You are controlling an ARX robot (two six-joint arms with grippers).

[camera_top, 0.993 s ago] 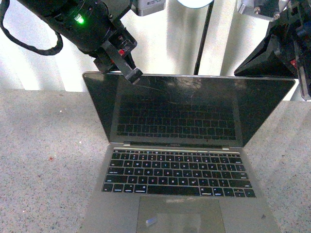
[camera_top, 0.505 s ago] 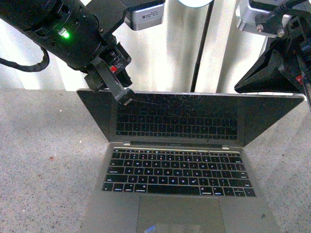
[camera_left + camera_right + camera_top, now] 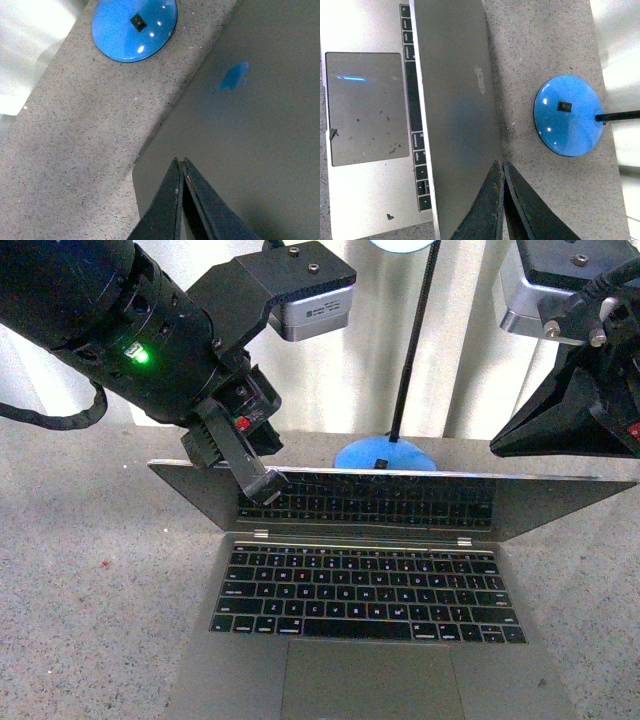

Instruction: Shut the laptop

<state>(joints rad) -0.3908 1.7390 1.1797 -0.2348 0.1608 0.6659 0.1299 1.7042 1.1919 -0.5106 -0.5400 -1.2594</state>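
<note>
Grey laptop (image 3: 365, 680) half-closed under left gripper (image 3: 260, 486)

A grey laptop (image 3: 390, 640) with black keys lies on the speckled desk (image 3: 90, 570), its lid tilted far forward, half closed.

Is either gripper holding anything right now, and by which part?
Nothing is held. The left gripper, jaws shut, only presses the laptop lid's top edge near its left corner; the right gripper is shut on nothing.
</note>
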